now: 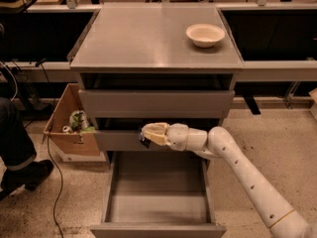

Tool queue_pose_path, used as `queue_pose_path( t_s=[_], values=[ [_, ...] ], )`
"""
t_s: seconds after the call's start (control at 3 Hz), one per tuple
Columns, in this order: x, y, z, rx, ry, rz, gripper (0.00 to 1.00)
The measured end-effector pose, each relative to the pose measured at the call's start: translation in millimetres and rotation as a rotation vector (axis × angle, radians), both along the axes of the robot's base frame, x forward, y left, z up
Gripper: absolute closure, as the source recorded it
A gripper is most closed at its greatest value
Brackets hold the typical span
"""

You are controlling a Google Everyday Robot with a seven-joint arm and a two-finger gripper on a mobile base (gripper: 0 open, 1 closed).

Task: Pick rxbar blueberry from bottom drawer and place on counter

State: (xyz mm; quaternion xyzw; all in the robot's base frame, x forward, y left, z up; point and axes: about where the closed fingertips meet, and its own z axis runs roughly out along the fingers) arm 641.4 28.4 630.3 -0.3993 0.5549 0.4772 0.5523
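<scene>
The single hand (149, 134) is clamped on the rxbar blueberry (144, 142). Only a dark sliver shows below the fingertips, so I cannot read its long axis. Hand and bar hang in front of the middle drawer (119, 141), above the open bottom drawer (157, 229), whose floor shows nothing else.

The desk (143, 38) lies straight up from the hand, past the top drawer (156, 103). The move ahead likely means rising clear of the desk's front edge, then reaching in over it.

Count: one bar, one arm, three drawers, and one white bowl (205, 34) near the desk's right edge.
</scene>
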Motion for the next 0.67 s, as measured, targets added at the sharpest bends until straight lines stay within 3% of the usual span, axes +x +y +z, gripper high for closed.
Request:
queue_pose_path(
  t_s=[0.67],
  values=[
    [19,-7,132,-0.048,-0.147,0.001,1.0]
  ],
)
